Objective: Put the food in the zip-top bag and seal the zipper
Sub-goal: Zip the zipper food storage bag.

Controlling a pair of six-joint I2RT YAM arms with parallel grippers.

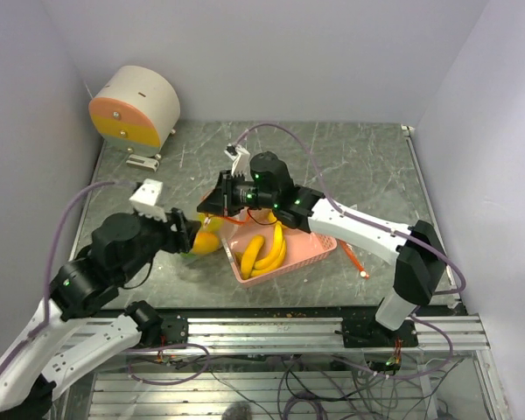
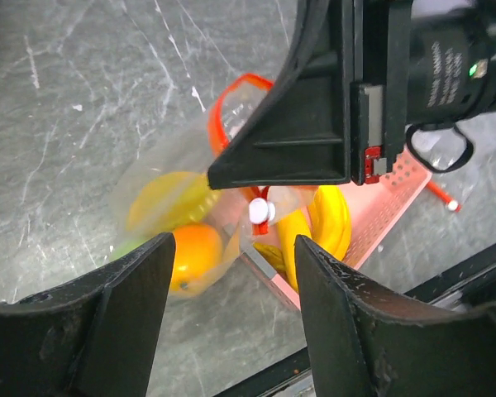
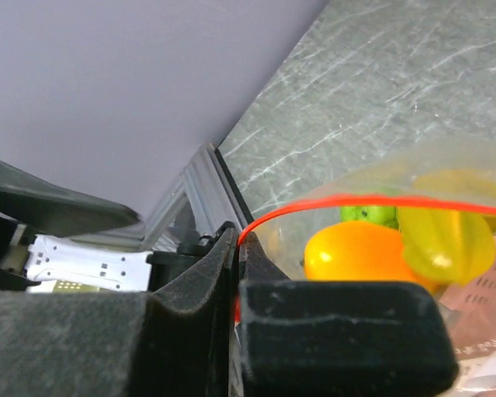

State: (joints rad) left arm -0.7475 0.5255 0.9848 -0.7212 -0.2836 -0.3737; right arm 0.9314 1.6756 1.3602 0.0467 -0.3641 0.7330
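Note:
The clear zip-top bag (image 1: 212,229) lies left of the pink basket, its mouth lifted. Inside it are an orange fruit (image 3: 360,252), a bumpy green ball (image 3: 368,215) and a yellow mango-like piece (image 3: 442,236). My right gripper (image 3: 238,240) is shut on the red-orange zipper (image 3: 355,201) and holds the mouth edge up; it also shows in the top view (image 1: 220,199). My left gripper (image 2: 236,322) is open and empty, just left of the bag and above the orange fruit (image 2: 194,256). Several yellow bananas (image 1: 264,252) lie in the basket.
The pink perforated basket (image 1: 319,246) sits right of the bag. A loose red-orange stick (image 1: 357,261) lies right of the basket. A round cream and orange drum (image 1: 136,107) stands at the back left. Metal rails run along the table's near edge.

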